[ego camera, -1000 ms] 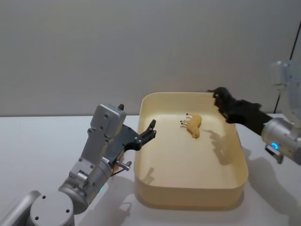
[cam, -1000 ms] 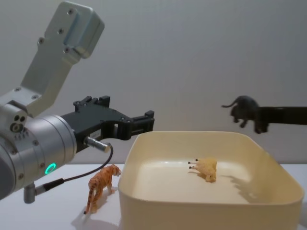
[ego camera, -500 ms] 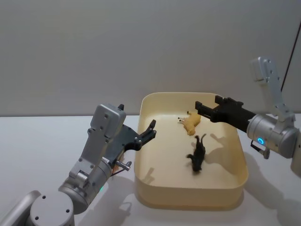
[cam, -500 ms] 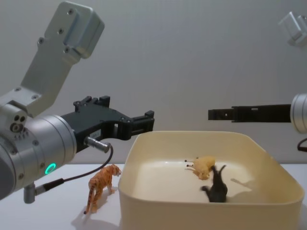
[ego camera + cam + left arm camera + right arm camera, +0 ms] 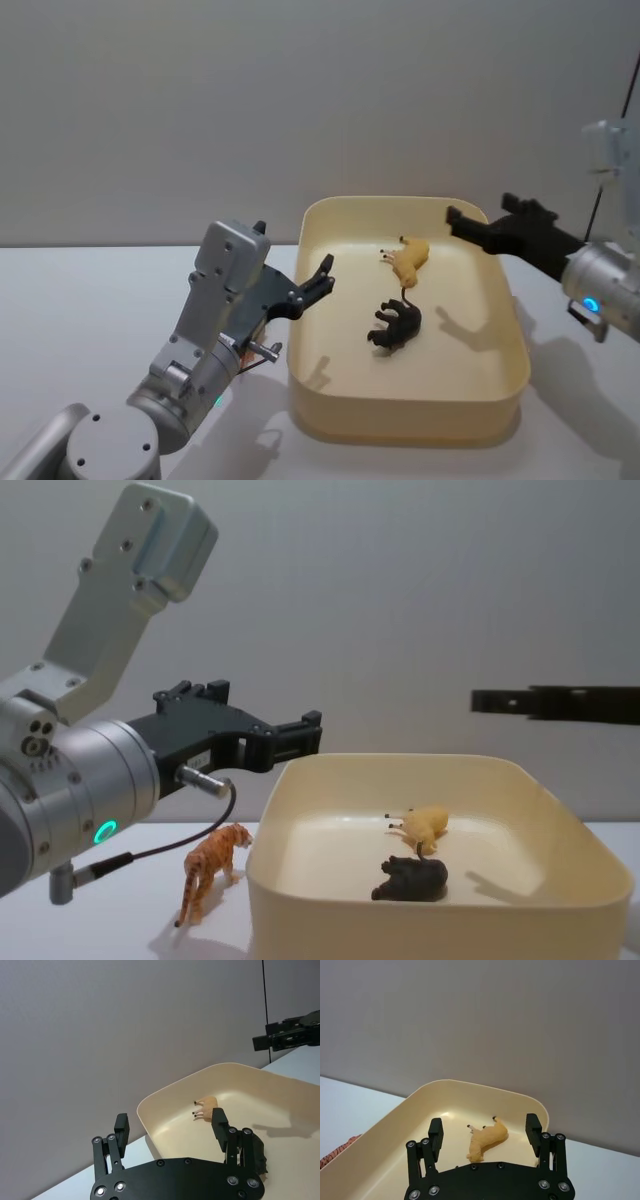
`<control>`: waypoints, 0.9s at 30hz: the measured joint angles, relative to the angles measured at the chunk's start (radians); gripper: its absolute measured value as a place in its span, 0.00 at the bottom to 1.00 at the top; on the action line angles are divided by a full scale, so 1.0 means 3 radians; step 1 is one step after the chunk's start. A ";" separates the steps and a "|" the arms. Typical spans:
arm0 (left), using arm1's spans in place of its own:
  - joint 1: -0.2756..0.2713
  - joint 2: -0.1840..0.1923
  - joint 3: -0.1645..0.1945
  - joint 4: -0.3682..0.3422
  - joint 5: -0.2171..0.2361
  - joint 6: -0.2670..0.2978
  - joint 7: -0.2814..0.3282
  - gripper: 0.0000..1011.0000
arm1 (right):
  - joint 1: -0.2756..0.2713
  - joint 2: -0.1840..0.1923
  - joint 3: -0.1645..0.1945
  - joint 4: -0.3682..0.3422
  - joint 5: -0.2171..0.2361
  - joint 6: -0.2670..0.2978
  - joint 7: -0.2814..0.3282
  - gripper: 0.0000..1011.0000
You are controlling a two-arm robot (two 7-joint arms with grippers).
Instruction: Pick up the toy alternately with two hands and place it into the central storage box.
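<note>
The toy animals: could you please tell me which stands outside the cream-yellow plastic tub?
The orange striped toy tiger, standing left of the cream-yellow plastic tub; the tan toy animal and the black toy animal lie inside it.

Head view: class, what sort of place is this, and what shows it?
Probably a robot lab bench: bare grey wall, white table, left pincer and right pincer by a cream tub.
</note>
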 joint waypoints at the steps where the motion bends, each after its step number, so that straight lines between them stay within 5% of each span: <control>1: 0.0000 0.0000 0.0000 0.0000 0.0000 0.0000 0.0000 0.99 | -0.0017 0.0010 0.0009 -0.0022 0.0013 -0.0008 -0.0013 0.99; 15: 0.0038 0.0035 -0.0012 -0.0045 -0.0030 0.0051 0.0010 0.99 | -0.0270 0.0174 0.0151 -0.0352 0.0198 -0.0110 -0.0199 0.99; 27: 0.0232 0.0260 -0.0114 -0.0277 -0.0337 0.0394 0.0046 0.99 | -0.0341 0.0218 0.0189 -0.0443 0.0251 -0.0137 -0.0248 0.99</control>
